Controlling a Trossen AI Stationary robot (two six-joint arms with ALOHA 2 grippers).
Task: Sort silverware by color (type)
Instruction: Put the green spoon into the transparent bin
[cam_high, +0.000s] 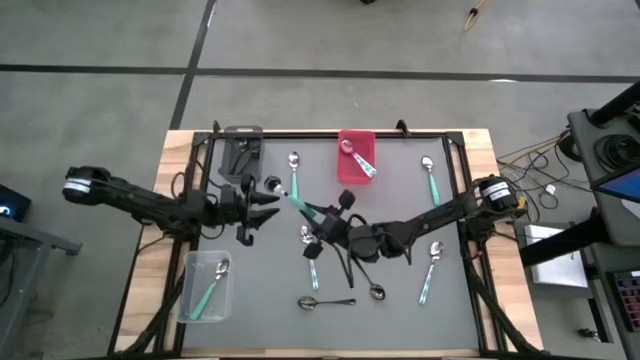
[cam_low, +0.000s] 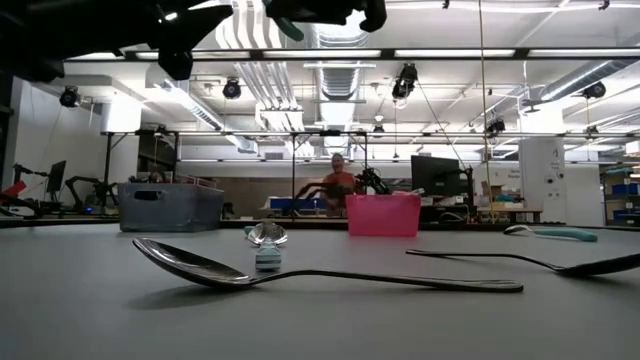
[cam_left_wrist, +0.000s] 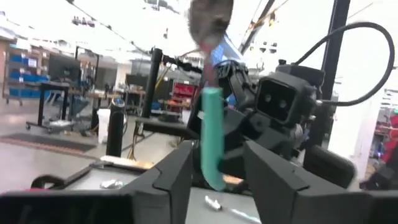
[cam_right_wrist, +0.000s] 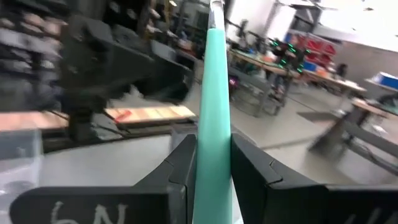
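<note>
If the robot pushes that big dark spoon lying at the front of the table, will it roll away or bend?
The dark spoon looks like solid metal, so it is probably stiff and won't bend. It lies flat on its rounded bowl, so a push would likely make it slide or spin rather than roll. The shiny surface may be slippery on the smooth grey table.

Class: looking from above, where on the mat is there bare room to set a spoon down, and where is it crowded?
Bare: between the red bin and the far-right teal spoon; also between the clear bin and the dark spoon. Crowded: mid-mat, where both arms meet.

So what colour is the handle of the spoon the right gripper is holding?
Teal. The spoon's handle shows best in the right wrist view, clamped in the right gripper.
</note>
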